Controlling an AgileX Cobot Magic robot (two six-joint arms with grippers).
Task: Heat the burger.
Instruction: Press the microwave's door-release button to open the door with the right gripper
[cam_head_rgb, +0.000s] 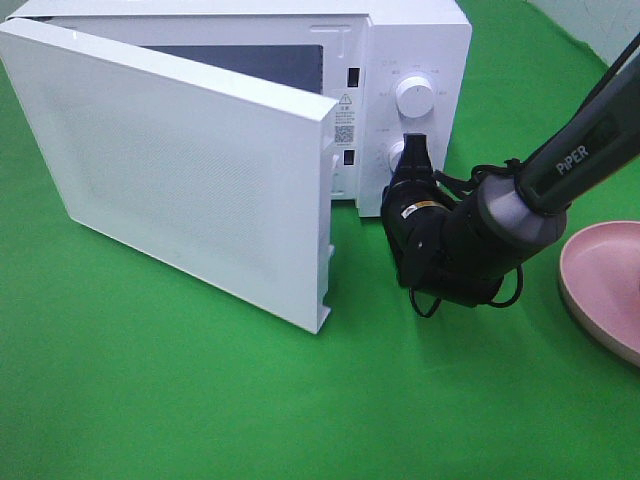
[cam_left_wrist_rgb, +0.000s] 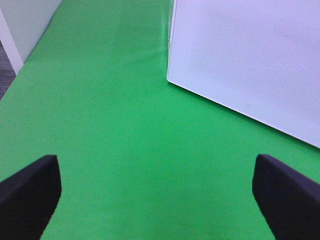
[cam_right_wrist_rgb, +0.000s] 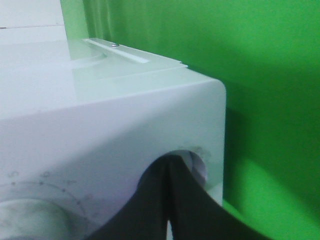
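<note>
so the right claw (cam_head_rgb: 415, 148) is pinched shut, tips at the microwave (cam_head_rgb: 420, 40)'s lower dial (cam_right_wrist_rgb: 199, 166), likely to nudge it; door (cam_head_rgb: 190, 170) hangs open, left claw (cam_left_wrist_rgb: 156, 197) spread wide over the tabletop (cam_left_wrist_rgb: 125, 125)

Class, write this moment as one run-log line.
microwave door: open | right jaws: shut at lower knob | left jaws: open over green cloth | burger: unseen

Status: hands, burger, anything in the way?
Left hand open, empty, above green cloth. Right hand shut at lower round knob of white microwave. Burger not in view. Flat white door stands open.
</note>
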